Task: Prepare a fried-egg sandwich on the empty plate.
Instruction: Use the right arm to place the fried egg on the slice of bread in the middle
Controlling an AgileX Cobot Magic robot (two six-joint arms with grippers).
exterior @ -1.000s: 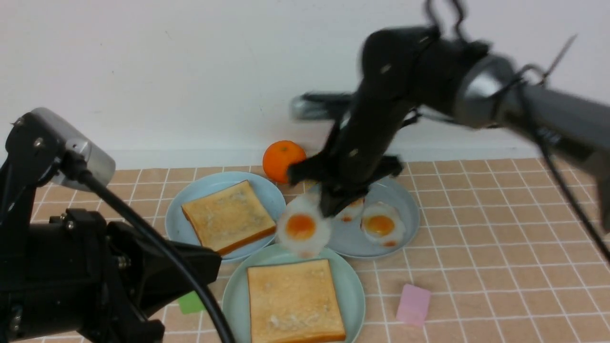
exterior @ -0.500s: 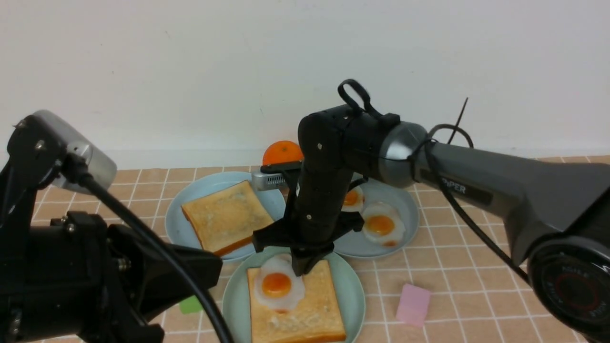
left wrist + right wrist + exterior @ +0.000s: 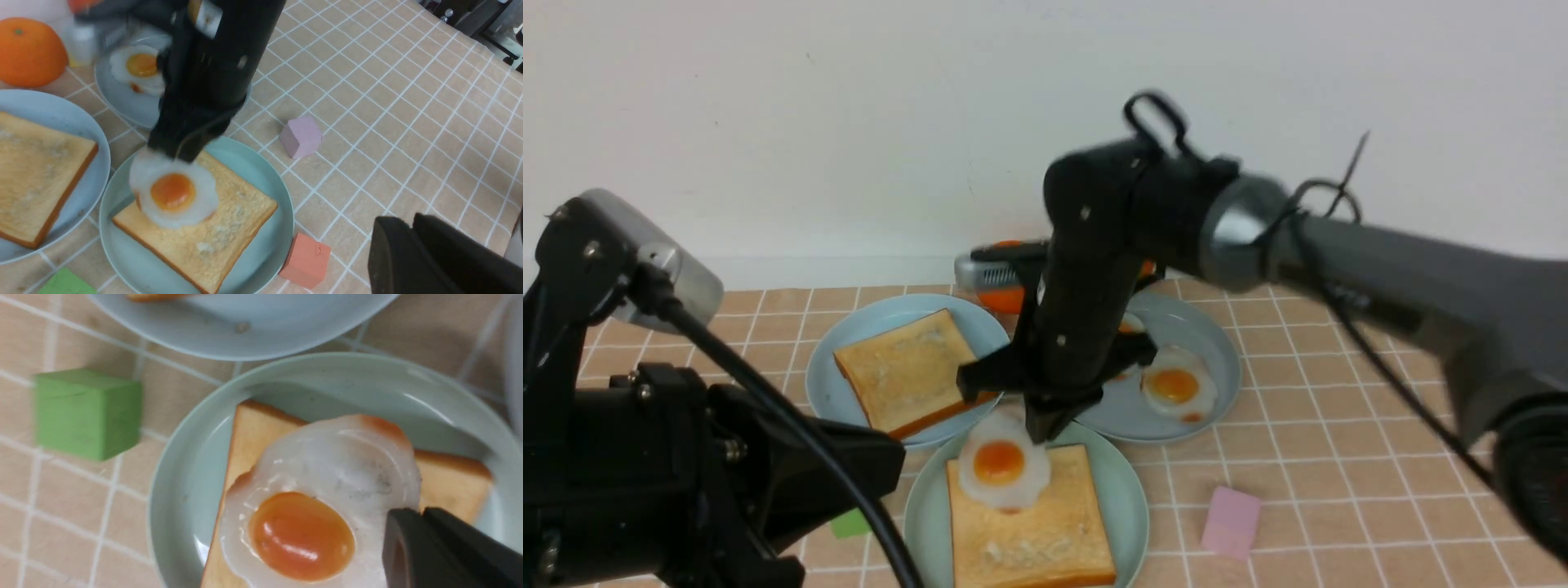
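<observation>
Our right pincer point(image 3: 1041, 430) points down over the mint-green plate point(image 3: 1131, 498), its two dark fingers point(image 3: 408, 555) drawn together so that hardly a seam shows, and the white rim of the fried egg point(image 3: 1001, 467) runs in between them. We read that as a pinch closed on the egg's edge. The egg lies over the far left corner of the toast slice point(image 3: 1037, 531) on that plate and overhangs its crust. We cannot tell whether it is fully down on the bread or hanging just above it. We judge the egg light, thin and pliable, with a glossy skin that could slip, so the flat white margin is the place to grip it, well clear of the domed yolk, and it is likely to droop from a one-sided hold. The toast looks stiffer and flat, better taken across a crust. The second toast slice point(image 3: 907, 367) waits on the sky-blue plate point(image 3: 837, 388) just beyond, and a spare egg point(image 3: 1176, 388) sits on the grey-blue plate point(image 3: 1209, 351). Our left pincer point(image 3: 412, 228) hangs well above the table, holding nothing, its fingers close together, but we cannot tell if they meet.
</observation>
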